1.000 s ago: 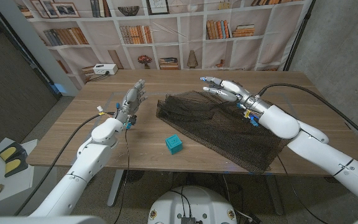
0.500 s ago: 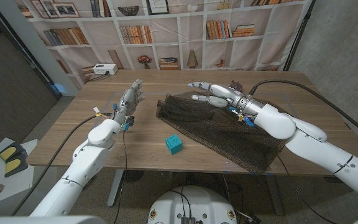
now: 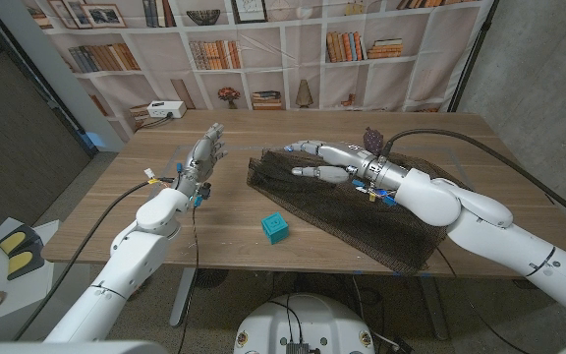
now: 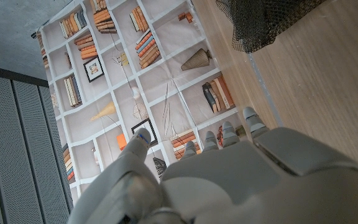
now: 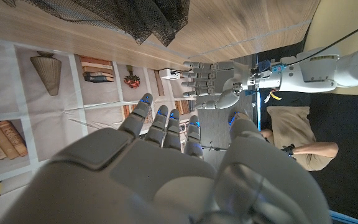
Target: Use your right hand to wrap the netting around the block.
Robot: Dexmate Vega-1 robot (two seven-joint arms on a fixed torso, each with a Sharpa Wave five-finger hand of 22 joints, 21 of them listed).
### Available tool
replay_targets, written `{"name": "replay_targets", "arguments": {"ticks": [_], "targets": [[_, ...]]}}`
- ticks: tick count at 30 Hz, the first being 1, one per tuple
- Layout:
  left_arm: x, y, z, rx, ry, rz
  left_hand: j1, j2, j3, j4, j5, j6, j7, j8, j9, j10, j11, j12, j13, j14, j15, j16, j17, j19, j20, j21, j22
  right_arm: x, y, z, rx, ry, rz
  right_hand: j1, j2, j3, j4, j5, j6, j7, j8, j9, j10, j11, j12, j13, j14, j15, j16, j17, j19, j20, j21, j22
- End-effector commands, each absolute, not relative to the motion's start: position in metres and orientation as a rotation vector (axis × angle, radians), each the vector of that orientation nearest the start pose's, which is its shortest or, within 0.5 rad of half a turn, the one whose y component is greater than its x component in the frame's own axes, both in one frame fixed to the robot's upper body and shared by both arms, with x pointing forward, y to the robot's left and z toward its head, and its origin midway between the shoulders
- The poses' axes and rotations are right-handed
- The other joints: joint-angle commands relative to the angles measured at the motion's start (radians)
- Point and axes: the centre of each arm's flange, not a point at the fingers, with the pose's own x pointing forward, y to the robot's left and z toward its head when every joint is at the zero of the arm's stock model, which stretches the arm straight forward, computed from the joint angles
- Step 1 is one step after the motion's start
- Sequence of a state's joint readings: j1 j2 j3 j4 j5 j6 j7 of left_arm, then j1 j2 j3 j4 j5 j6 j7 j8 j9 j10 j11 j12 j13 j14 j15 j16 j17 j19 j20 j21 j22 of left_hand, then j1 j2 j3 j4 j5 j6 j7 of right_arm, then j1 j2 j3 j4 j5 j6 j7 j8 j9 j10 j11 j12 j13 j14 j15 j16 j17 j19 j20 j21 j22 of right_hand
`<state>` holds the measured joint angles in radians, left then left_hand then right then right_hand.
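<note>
While the dark netting [image 3: 352, 206] lies spread in a loose sheet over the right half of the wooden table [image 3: 165, 211], the teal block [image 3: 274, 228] sits on bare wood just beside its near left edge, uncovered. Right hand [image 3: 327, 160] hovers over the netting's far left part, fingers extended and apart, holding nothing. Left hand [image 3: 204, 157] stands raised to the left, well apart from both, fingers apart, empty. A bookshelf backdrop [image 3: 263, 49] lies beyond the far edge.

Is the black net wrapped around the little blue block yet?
No. The netting lies spread on the table, and the block sits bare beside it.
</note>
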<state>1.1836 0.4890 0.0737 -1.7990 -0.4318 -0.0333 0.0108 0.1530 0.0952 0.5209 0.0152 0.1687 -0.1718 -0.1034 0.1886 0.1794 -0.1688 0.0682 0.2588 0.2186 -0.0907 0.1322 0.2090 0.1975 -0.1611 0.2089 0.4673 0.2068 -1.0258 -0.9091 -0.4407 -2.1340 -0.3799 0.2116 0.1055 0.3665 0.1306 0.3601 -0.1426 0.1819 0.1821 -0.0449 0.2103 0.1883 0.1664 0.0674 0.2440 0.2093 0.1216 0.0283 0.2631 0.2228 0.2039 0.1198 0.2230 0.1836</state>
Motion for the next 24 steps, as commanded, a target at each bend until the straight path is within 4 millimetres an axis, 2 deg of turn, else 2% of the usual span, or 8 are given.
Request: {"name": "replay_targets", "arguments": {"ticks": [1, 5, 9, 12, 16, 19, 21, 24], "targets": [[0.554, 0.298, -0.034, 0.078, -0.600, -0.157, -0.007, 0.000, -0.003, 0.001, 0.007, -0.033, -0.002, 0.002, 0.001, -0.001, -0.001, 0.004, 0.002, 0.007, 0.007, 0.004, 0.001, 0.004, 0.004, 0.006, 0.004, 0.448, -0.115, -0.011, -1.460, -1.025, 0.598, 0.022, 0.005, 0.006, -0.012, 0.005, -0.016, -0.012, -0.010, 0.006, -0.009, -0.013, -0.009, 0.002, 0.005, -0.004, -0.002, -0.002, 0.008, 0.000, 0.007, 0.002], [0.552, 0.298, -0.038, 0.076, -0.596, -0.156, -0.007, 0.000, -0.003, 0.001, 0.007, -0.033, -0.003, 0.002, 0.001, -0.002, 0.000, 0.003, 0.002, 0.007, 0.006, 0.004, 0.001, 0.004, 0.004, 0.006, 0.004, 0.446, -0.113, -0.013, -1.503, -1.003, 0.602, 0.032, 0.006, 0.010, -0.009, 0.005, -0.060, -0.023, -0.021, 0.007, -0.042, -0.034, -0.027, 0.002, 0.046, -0.021, 0.015, 0.003, 0.078, 0.011, 0.032, 0.005], [0.552, 0.299, -0.042, 0.075, -0.590, -0.160, -0.008, 0.000, -0.003, 0.001, 0.007, -0.032, -0.002, 0.002, 0.001, 0.000, -0.001, 0.003, 0.002, 0.008, 0.006, 0.004, 0.001, 0.006, 0.003, 0.006, 0.004, 0.443, -0.109, -0.015, -1.553, -0.976, 0.618, 0.043, 0.004, 0.014, -0.015, 0.007, -0.084, -0.027, -0.026, 0.007, -0.058, -0.044, -0.034, 0.003, 0.047, -0.019, 0.015, 0.004, 0.073, 0.005, 0.028, 0.006], [0.552, 0.299, -0.043, 0.071, -0.590, -0.162, -0.008, 0.000, -0.003, 0.001, 0.007, -0.032, -0.003, 0.002, 0.001, -0.001, -0.001, 0.003, 0.002, 0.009, 0.007, 0.004, 0.001, 0.007, 0.003, 0.006, 0.004, 0.441, -0.105, -0.016, -1.603, -0.950, 0.634, 0.090, 0.003, 0.036, -0.034, 0.016, -0.131, -0.028, -0.032, 0.007, -0.084, -0.052, -0.044, 0.003, 0.033, -0.018, 0.004, 0.000, 0.060, 0.006, 0.021, 0.007], [0.553, 0.299, -0.044, 0.069, -0.592, -0.169, -0.008, -0.001, -0.003, 0.000, 0.007, -0.032, -0.003, 0.002, 0.001, 0.000, -0.002, 0.002, 0.002, 0.010, 0.007, 0.004, 0.001, 0.006, 0.004, 0.006, 0.004, 0.437, -0.100, -0.016, -1.670, -0.935, 0.629, 0.129, -0.005, 0.054, -0.042, 0.023, -0.167, -0.032, -0.032, 0.008, -0.118, -0.062, -0.052, 0.004, 0.021, -0.020, -0.007, -0.004, 0.052, 0.004, 0.016, 0.007], [0.553, 0.299, -0.044, 0.068, -0.594, -0.173, -0.009, -0.001, -0.003, 0.000, 0.007, -0.032, -0.004, 0.002, 0.001, -0.001, -0.004, 0.002, 0.002, 0.010, 0.007, 0.004, 0.001, 0.006, 0.004, 0.006, 0.004, 0.434, -0.096, -0.017, -1.714, -0.940, 0.613, 0.149, -0.022, 0.058, -0.044, 0.024, -0.195, -0.014, -0.033, 0.008, -0.139, -0.068, -0.055, 0.005, 0.017, -0.030, -0.012, -0.006, 0.051, 0.002, 0.015, 0.008], [0.553, 0.299, -0.044, 0.068, -0.595, -0.173, -0.009, -0.001, -0.003, 0.000, 0.007, -0.032, -0.004, 0.002, 0.001, -0.001, -0.005, 0.002, 0.002, 0.010, 0.006, 0.004, 0.001, 0.006, 0.004, 0.005, 0.004, 0.433, -0.094, -0.017, -1.736, -0.944, 0.606, 0.161, -0.037, 0.058, -0.041, 0.022, -0.223, 0.015, -0.034, 0.009, -0.140, -0.070, -0.051, 0.006, 0.024, -0.039, -0.010, -0.005, 0.052, -0.003, 0.015, 0.008], [0.554, 0.300, -0.044, 0.065, -0.596, -0.173, -0.010, -0.001, -0.003, 0.000, 0.007, -0.032, -0.004, 0.002, 0.001, -0.001, -0.005, 0.001, 0.002, 0.011, 0.007, 0.004, 0.001, 0.006, 0.004, 0.005, 0.004, 0.432, -0.090, -0.017, -1.776, -0.950, 0.589, 0.182, -0.046, 0.063, -0.041, 0.021, -0.217, 0.033, -0.022, 0.011, -0.159, -0.061, -0.054, 0.007, 0.030, -0.054, -0.008, -0.003, 0.062, -0.017, 0.018, 0.008]]}}
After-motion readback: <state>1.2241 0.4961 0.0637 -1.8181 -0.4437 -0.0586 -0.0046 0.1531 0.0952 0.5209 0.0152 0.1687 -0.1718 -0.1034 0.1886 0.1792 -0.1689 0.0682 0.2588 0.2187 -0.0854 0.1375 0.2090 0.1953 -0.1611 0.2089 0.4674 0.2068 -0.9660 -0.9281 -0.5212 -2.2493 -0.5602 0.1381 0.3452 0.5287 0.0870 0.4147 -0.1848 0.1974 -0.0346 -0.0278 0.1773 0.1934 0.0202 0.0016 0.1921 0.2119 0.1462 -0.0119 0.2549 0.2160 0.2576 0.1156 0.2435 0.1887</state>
